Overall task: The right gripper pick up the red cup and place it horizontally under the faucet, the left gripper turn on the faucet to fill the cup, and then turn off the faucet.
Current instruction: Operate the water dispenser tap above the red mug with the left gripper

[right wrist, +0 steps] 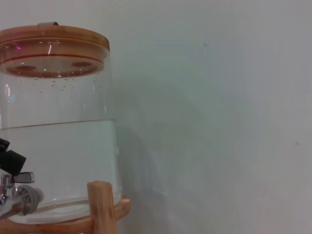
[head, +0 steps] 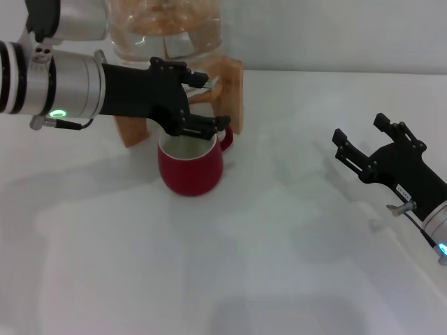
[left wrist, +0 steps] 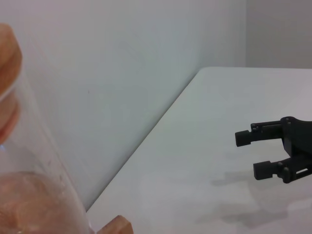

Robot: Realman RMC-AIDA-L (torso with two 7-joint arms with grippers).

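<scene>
The red cup [head: 190,171] stands upright on the white table, directly below the faucet [head: 209,82]. My left gripper [head: 215,99], on the silver arm, reaches in from the left with its jaws spread around the faucet, just above the cup's rim. In the right wrist view one of its black fingers [right wrist: 9,158] touches the top of the chrome faucet [right wrist: 17,192]. I cannot tell whether water is running. Far off to the right, my right gripper [head: 360,127] rests low over the table, open and empty. It also shows in the left wrist view as the right gripper [left wrist: 249,154].
The clear water jug [head: 167,35] sits in a wooden stand [head: 234,84] at the back, against a white wall. From the right wrist, the jug [right wrist: 58,122] has a wooden lid and is about half full. White table spreads between cup and right gripper.
</scene>
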